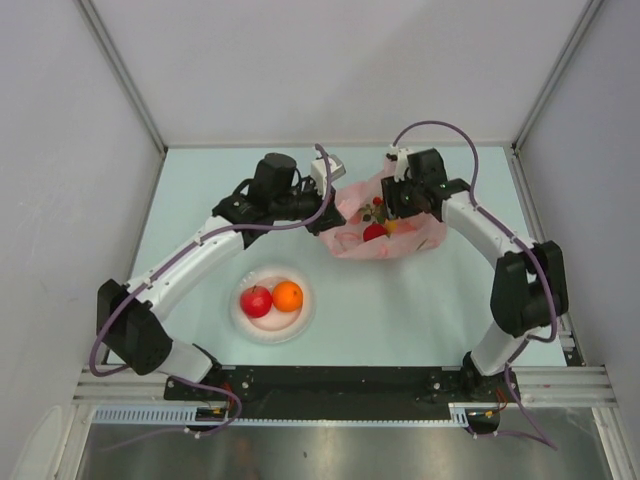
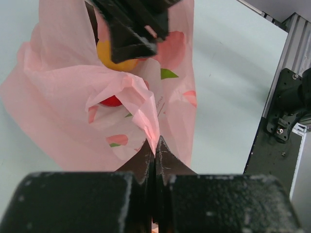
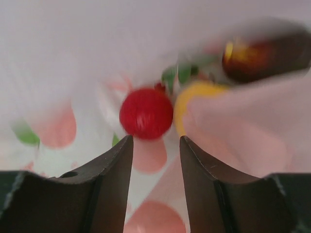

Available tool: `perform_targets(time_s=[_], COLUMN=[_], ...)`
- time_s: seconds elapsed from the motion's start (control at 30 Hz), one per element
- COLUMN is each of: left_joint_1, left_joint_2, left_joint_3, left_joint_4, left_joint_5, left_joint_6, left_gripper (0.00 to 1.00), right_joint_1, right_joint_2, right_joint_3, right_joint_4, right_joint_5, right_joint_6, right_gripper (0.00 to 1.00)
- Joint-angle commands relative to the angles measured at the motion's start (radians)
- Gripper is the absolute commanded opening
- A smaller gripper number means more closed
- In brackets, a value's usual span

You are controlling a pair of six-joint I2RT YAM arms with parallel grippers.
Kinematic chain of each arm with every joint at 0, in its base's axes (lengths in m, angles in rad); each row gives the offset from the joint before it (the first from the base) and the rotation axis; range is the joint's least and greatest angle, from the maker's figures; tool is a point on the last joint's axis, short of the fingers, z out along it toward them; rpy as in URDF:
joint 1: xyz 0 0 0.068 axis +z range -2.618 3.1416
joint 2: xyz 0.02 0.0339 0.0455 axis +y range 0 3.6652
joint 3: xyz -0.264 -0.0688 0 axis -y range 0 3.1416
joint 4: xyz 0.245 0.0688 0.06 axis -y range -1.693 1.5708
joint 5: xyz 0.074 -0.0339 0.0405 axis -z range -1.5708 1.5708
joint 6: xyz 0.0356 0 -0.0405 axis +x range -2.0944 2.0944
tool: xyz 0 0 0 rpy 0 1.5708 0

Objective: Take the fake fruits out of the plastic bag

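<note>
The pink plastic bag (image 1: 385, 228) lies at the table's back middle, its mouth held up. My left gripper (image 1: 325, 215) is shut on the bag's edge (image 2: 150, 128). My right gripper (image 1: 398, 200) is open inside the bag's mouth, just short of a red apple (image 3: 146, 114). Beside that apple lie a yellow-orange fruit (image 3: 194, 99), a dark purple one (image 3: 262, 56) and green leaves (image 3: 177, 74). In the left wrist view the yellow fruit (image 2: 114, 57) and the red apple (image 2: 111, 101) show in the bag's open mouth. Another red apple (image 1: 256, 301) and the orange ball (image 1: 287, 296) sit on the white plate (image 1: 270, 327).
The plate stands near the table's front left of middle. Grey walls close the table at the left, back and right. The arms' base rail (image 1: 340, 385) runs along the near edge.
</note>
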Motion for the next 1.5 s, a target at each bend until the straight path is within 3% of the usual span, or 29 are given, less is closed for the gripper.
perform_targets(time_s=[0.0, 0.07, 0.1, 0.27, 0.53, 0.63, 0.67, 0.77, 0.87, 1.17, 1.47], left_joint_1=[0.001, 0.001, 0.001, 0.001, 0.001, 0.001, 0.001, 0.001, 0.001, 0.004, 0.022], left_joint_2=[-0.001, 0.004, 0.004, 0.024, 0.059, 0.077, 0.08, 0.097, 0.114, 0.186, 0.142], left_joint_3=[0.021, 0.031, 0.034, 0.044, 0.064, 0.075, 0.078, 0.089, 0.107, 0.251, 0.275], left_joint_4=[0.012, 0.012, 0.009, 0.02, 0.026, 0.03, 0.032, 0.041, 0.055, 0.063, 0.069], left_joint_5=[0.014, 0.008, 0.006, 0.003, 0.006, 0.005, 0.008, 0.011, -0.006, -0.032, -0.067], left_joint_6=[0.016, 0.024, 0.026, 0.033, 0.032, 0.024, 0.023, 0.007, -0.01, -0.068, -0.091], left_gripper=[0.0, 0.0, 0.0, 0.0, 0.0, 0.0, 0.0, 0.0, 0.0, 0.0, 0.0], right_joint_1=[-0.008, -0.02, -0.023, -0.055, -0.067, -0.066, -0.069, -0.075, -0.083, -0.074, 0.006], right_joint_2=[0.133, 0.179, 0.217, 0.332, 0.483, 0.516, 0.517, 0.469, 0.39, 0.003, -0.206], right_joint_3=[0.127, 0.183, 0.196, 0.31, 0.391, 0.387, 0.387, 0.387, 0.39, 0.283, 0.125], right_joint_4=[0.117, 0.125, 0.128, 0.118, 0.123, 0.146, 0.148, 0.152, 0.131, -0.064, -0.242], right_joint_5=[0.062, 0.108, 0.161, 0.3, 0.366, 0.393, 0.381, 0.305, 0.161, -0.204, -0.285], right_joint_6=[-0.001, -0.004, -0.032, -0.105, -0.182, -0.213, -0.222, -0.233, -0.207, -0.222, -0.317], right_gripper=[0.51, 0.56, 0.65, 0.86, 0.92, 0.88, 0.74, 0.46, 0.36, 0.36, 0.41])
